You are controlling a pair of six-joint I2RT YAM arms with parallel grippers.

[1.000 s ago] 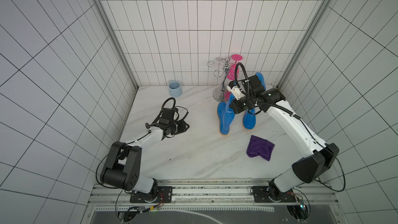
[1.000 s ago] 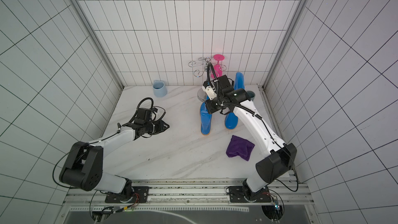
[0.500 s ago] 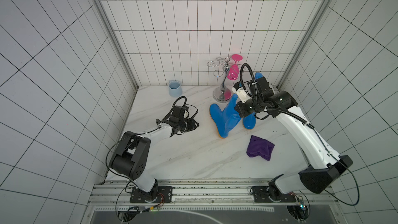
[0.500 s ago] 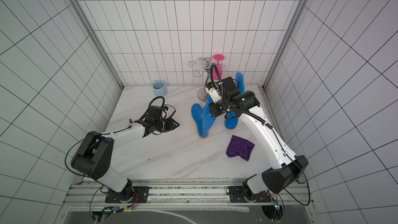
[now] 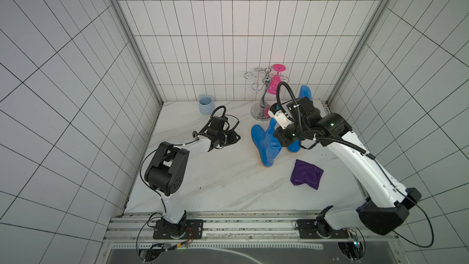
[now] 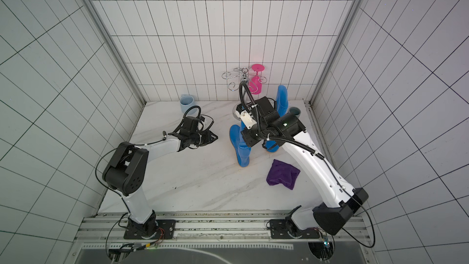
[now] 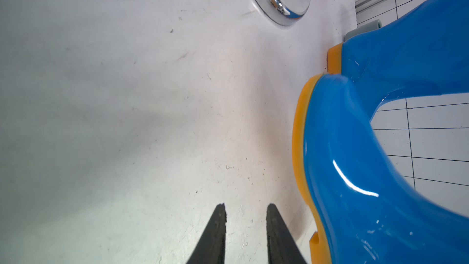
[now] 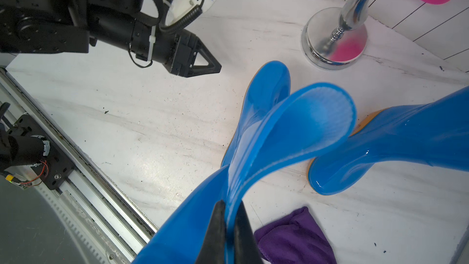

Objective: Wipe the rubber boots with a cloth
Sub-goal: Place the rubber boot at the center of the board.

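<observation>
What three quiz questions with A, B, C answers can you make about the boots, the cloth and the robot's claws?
1. How many blue boots are there? A) one B) two C) three
2. Where is the purple cloth? A) on the table B) inside a boot C) in the air
3. What is the right gripper doing? A) holding the cloth B) hanging open C) pinching a boot's top edge
Answers: B, two boots show in both top views. A, the cloth lies on the table, apart from the boots. C, the right wrist view shows it closed on a boot's rim.
</observation>
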